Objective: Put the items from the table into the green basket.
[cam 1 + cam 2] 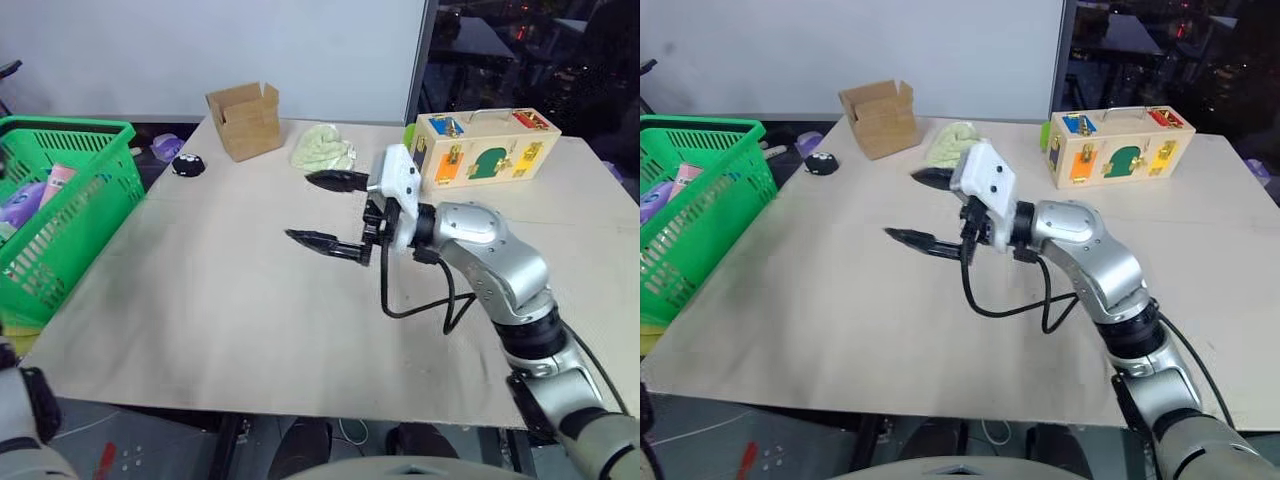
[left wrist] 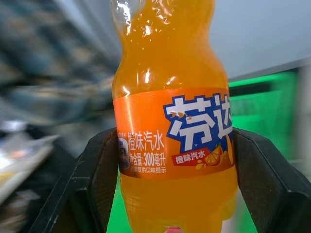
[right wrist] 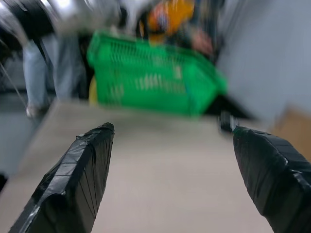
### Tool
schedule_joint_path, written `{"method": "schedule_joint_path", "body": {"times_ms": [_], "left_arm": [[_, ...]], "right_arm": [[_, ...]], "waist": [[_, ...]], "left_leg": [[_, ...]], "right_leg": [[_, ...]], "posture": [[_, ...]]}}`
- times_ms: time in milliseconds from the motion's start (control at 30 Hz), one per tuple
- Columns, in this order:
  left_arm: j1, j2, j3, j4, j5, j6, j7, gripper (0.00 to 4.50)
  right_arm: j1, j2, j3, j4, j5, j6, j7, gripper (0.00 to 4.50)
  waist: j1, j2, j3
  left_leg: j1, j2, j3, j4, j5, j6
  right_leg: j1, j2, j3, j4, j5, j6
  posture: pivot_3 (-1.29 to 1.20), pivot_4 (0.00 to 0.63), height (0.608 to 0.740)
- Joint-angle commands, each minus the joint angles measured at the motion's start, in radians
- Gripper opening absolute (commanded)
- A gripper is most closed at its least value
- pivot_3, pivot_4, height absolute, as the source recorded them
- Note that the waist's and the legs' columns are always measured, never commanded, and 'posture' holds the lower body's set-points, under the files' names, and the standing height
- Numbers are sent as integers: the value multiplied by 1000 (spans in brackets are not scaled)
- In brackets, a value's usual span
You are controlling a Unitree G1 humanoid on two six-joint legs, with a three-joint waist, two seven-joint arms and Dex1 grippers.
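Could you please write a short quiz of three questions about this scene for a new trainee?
1. True or false: the right gripper holds a bottle.
2. What is clamped in the left gripper?
3. Which lies nearest the cardboard box: A) green basket, B) pale green cloth, C) wooden latch box?

Key: 1 false, it is open and empty. 2 the orange soda bottle. 3 B.

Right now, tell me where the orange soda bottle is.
The orange soda bottle is clamped upright in the left gripper, with the green basket behind it.
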Motion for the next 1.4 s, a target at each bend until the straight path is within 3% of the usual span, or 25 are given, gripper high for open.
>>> {"method": "schedule_joint_path", "body": {"times_ms": [33,200,300,633,733,833,967,1133,1400], "left_arm": [[-65,70,-4,178,31,-158,-35,2925],[-80,101,2,415,12,-252,-151,2925],[-47,116,13,498,1,-285,-217,4429],[11,95,118,480,-119,-339,-298,4429],[69,0,184,236,-247,-318,-398,4429],[266,-177,182,-413,-551,-7,-487,4429],[372,-329,95,-818,-701,206,-417,4429],[396,-474,-83,-1057,-720,363,-304,4429],[488,-540,-210,-1133,-660,393,-325,4429]], "right_arm": [[-45,17,-8,18,1,-20,4,4153],[-74,47,-3,33,-7,18,-35,4153],[-79,60,-4,24,8,32,-38,4153],[-76,51,-11,5,35,40,-15,4153],[-65,30,-10,-3,35,49,-9,4153],[-10,-35,-19,-17,-4,61,-28,4153],[95,-124,-87,-51,-54,110,-123,4153],[253,-221,-195,-131,-121,160,-248,4153],[510,-276,-313,-309,-185,228,-381,4153]], "waist": [[11,0,0],[22,-2,-1],[21,-4,-2],[14,-4,-2],[21,-3,-2],[27,-4,-3],[21,-8,-5],[-3,-2,-5],[-90,6,-6]], "left_leg": [[0,0,0,0,0,0],[0,0,-1,0,1,-1],[0,1,-2,1,2,-2],[2,1,-2,0,2,-2],[2,2,-2,1,2,-3],[2,3,0,1,3,-5],[1,3,4,2,3,-4],[2,3,5,3,3,-4],[6,5,11,2,2,-2]], "right_leg": [[0,0,0,0,0,0],[1,0,-2,1,0,0],[1,0,-4,2,0,0],[1,0,-5,5,0,-1],[1,0,-5,6,0,-1],[2,-2,-6,5,0,-2],[3,-4,-4,5,0,-2],[2,-2,-1,7,0,-2],[3,1,7,8,0,-3]], "posture": [[207,0,740],[213,0,740],[208,0,740],[209,0,740],[207,0,740],[189,0,740],[131,0,740],[41,0,740],[-64,0,740]]}}
